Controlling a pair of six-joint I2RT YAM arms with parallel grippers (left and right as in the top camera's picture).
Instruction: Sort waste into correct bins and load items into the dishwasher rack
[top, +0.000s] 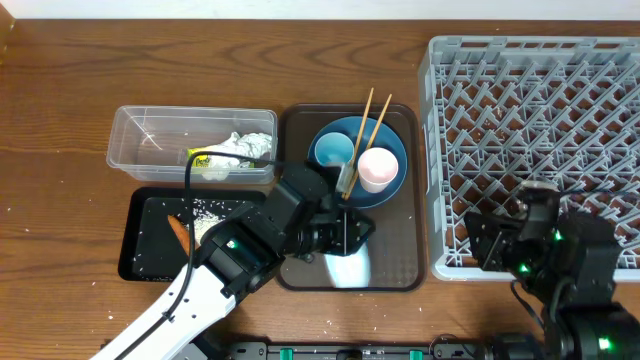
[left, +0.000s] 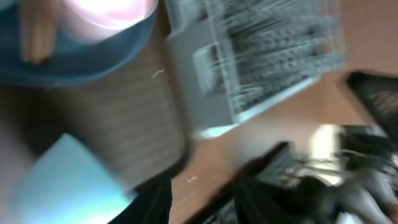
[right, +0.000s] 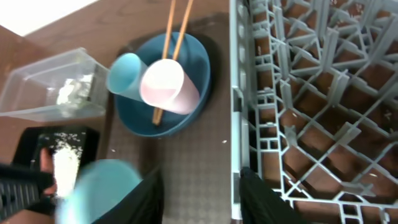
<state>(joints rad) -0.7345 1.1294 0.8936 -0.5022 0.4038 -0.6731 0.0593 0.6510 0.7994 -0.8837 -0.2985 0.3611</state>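
Dishwasher rack (top: 530, 120): grey pegged crate, occupying the right of the table, carrying no dishes in the part that is showing. Brown serving tray (top: 400, 240): lying just left of the rack, holding the tableware. Clear tub (top: 150, 135): sitting left of the serving tray, containing crumpled white tissue (top: 245, 148) and a yellow-green snack wrapper (top: 205, 160). Black tray (top: 145, 255): lying in front of the tub, carrying scattered white crumbs (top: 210, 210) and an orange bit (top: 178, 232). Dark blue plate (top: 335, 130): resting at the far end of the serving tray. White bowl (top: 350, 268): tipped and moving above the near end of the serving tray, looking pale blue in the wrist views. Light blue cup (top: 330, 150) and pink cup (top: 378, 168): standing upright on the plate, touching each other. Two chopsticks (top: 368, 118): leaning across the plate between the cups. Left gripper (top: 345, 235): hanging right over the bowl; its own view is blurring, but it is part open and holding nothing. Right gripper (right: 200, 186): hovering over the rack's near left corner, fingers spread, carrying nothing.
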